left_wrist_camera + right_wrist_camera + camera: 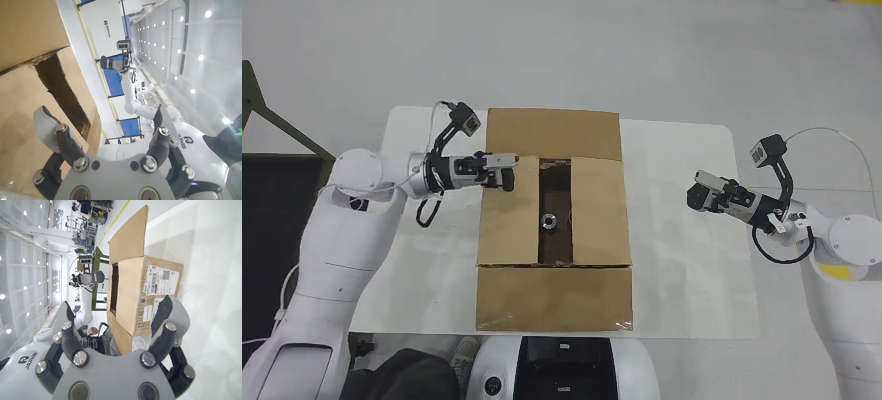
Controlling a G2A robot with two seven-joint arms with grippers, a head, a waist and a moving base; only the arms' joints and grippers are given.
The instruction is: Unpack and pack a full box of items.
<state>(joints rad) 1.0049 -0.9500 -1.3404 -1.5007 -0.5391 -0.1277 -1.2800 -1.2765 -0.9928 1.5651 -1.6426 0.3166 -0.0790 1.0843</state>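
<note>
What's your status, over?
Left hand open at box flap edge. Right hand open, apart from box. Side flaps partly cover opening; small round item visible inside.

Box [504,225]: was plain brown cardboard, dark inside its gap.
Labels [163,279]: were white with black print and a square code pattern.
Item in box [550,221]: looked silvery grey with a dark centre.
Table [692,280]: was white.
Left gripper [510,173]: was light grey with black links.
Right gripper [698,190]: was light grey, with black textured pads [161,313].
</note>
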